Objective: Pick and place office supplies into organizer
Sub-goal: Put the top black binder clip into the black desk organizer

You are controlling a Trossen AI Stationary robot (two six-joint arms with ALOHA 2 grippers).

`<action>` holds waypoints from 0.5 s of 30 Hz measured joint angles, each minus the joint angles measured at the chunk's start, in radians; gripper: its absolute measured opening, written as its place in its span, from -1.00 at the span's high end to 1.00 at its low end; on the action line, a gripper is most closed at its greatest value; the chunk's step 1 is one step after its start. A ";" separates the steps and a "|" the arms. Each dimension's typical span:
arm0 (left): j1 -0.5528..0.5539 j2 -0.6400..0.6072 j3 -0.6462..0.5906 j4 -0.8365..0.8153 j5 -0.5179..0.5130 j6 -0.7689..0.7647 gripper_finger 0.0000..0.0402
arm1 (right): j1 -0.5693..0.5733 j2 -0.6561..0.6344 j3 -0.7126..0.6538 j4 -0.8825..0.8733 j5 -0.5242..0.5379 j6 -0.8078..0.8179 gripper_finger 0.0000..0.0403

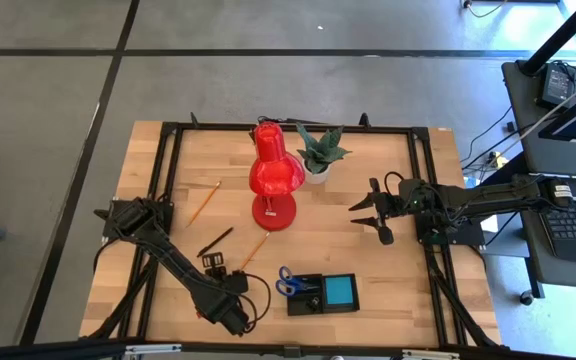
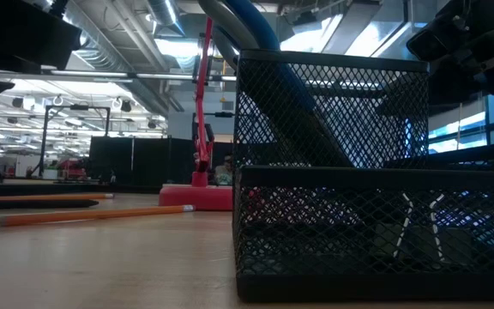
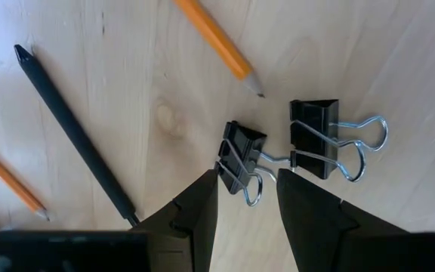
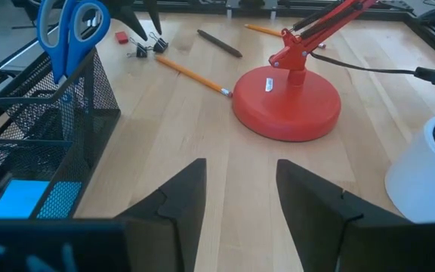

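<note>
Two dark fingers (image 3: 198, 219) of the left gripper (image 3: 246, 198) are being held apart just above a black clip (image 3: 239, 157), which is lying on the table (image 3: 127, 91) between the fingertips; no grip is being made. A second clip (image 3: 316, 138) is lying just beside it, with an orange pencil (image 3: 216, 41) tip near and a black pen (image 3: 70, 125) off to the side. Another pencil (image 1: 204, 203) is lying farther back on the table. Blue-handled scissors (image 1: 290, 284) are standing in the organizer (image 1: 304, 304), and the blue note pad (image 1: 341, 291) is sitting in it too. The right gripper (image 1: 371, 216) is hovering with fingers apart and empty beside the red lamp (image 1: 273, 180) and the potted plant (image 1: 320, 152).
</note>
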 joint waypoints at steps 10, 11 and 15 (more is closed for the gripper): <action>0.000 0.056 0.000 -0.001 0.011 0.012 0.35 | 0.000 0.000 0.000 -0.006 0.000 0.000 0.18; 0.000 0.064 0.000 -0.002 0.023 0.019 0.35 | 0.000 0.000 0.000 -0.009 0.000 0.000 0.18; 0.000 0.069 0.000 -0.008 0.044 0.038 0.42 | 0.000 0.000 0.000 -0.028 0.000 0.002 0.18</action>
